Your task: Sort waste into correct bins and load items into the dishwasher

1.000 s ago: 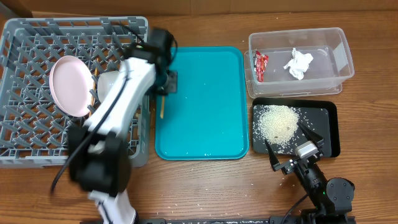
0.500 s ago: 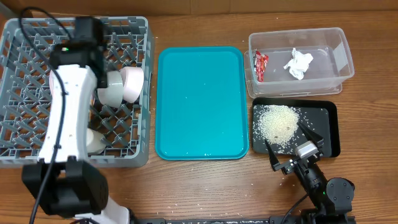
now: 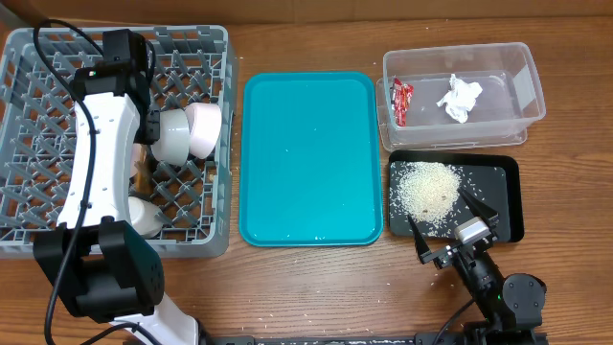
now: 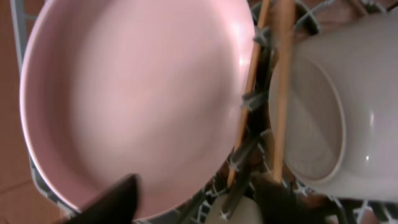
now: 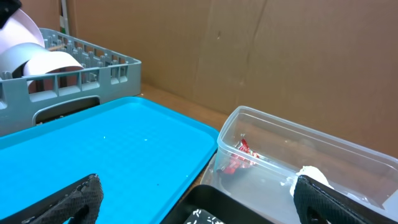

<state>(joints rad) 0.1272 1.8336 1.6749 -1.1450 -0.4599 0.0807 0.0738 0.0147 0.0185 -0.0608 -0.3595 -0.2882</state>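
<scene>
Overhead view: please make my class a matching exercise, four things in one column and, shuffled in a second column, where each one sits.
Things
1 red wrapper
2 rice pile
3 small white bowl
4 teal tray

Places
A in the grey dish rack
B directly on the wooden table
C in the clear tub
D on the black tray

Pairs: 1-C, 2-D, 3-A, 4-B

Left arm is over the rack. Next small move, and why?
Probably lift the left claw straight up, clear of the dish rack: it looks open and empty, the plate and chopsticks stand in the rack, and the teal tray holds no dishes.
</scene>
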